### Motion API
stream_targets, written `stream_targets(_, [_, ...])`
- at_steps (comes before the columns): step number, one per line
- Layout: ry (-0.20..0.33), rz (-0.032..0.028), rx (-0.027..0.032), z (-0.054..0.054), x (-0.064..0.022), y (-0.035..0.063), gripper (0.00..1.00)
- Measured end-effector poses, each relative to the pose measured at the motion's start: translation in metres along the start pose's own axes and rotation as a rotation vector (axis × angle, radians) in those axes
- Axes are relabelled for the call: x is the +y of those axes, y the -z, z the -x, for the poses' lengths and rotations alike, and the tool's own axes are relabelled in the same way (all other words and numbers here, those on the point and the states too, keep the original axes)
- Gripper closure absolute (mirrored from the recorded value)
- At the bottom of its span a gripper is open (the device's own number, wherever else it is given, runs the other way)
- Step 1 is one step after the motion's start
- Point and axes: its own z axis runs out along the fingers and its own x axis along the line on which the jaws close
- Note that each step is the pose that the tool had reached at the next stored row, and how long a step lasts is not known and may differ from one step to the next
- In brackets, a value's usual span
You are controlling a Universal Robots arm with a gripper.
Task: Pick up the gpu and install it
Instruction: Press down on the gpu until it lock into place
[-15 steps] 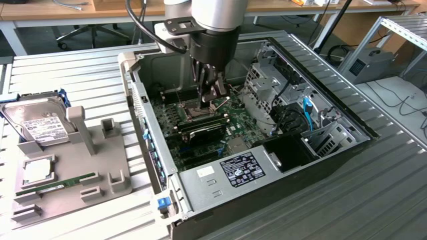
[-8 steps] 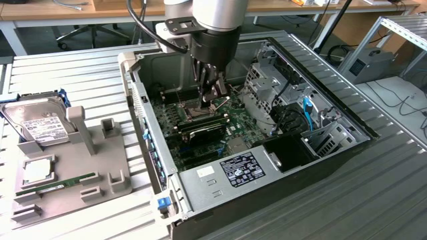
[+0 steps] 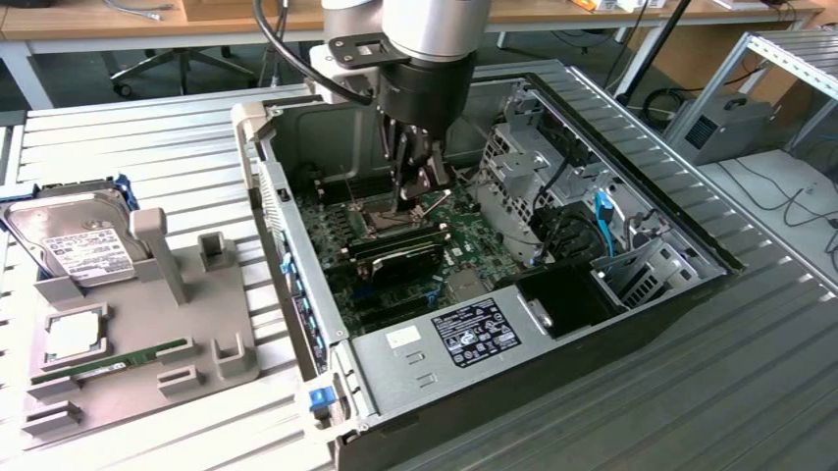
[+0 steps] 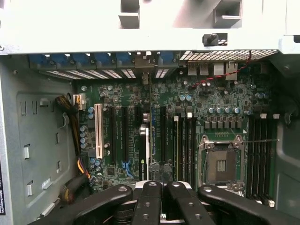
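The gpu [image 3: 399, 263] stands on edge across the motherboard inside the open computer case [image 3: 433, 358], its black face toward the exterior view. In the wrist view I see the gpu [image 4: 146, 150] edge-on, a thin strip running from the rear bracket slots toward my fingers. My gripper [image 3: 422, 201] hangs inside the case, a little above the card's end farthest from the bracket. In the wrist view the gripper [image 4: 161, 186] is shut, its black fingers [image 4: 149, 201] pressed together. I cannot tell whether they touch the card.
The bare CPU socket [image 4: 220, 164] and RAM slots lie beside the card, with a white slot [image 4: 98, 131] on its other side. On the exterior view's left, a grey fixture [image 3: 171, 324] holds a hard drive [image 3: 78, 240] and a RAM stick [image 3: 112, 365]. Drive cages [image 3: 537, 167] fill the case's far side.
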Motion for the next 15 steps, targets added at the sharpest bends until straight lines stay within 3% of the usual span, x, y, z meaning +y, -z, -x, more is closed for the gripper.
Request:
stream_targets(11, [0.000,0.0000,-0.0001,0.0019,-0.0048,-0.0011,0.89])
stream_targets(15, [0.000,0.0001,0.0001,0.0024,-0.0046,-0.0072,0.89])
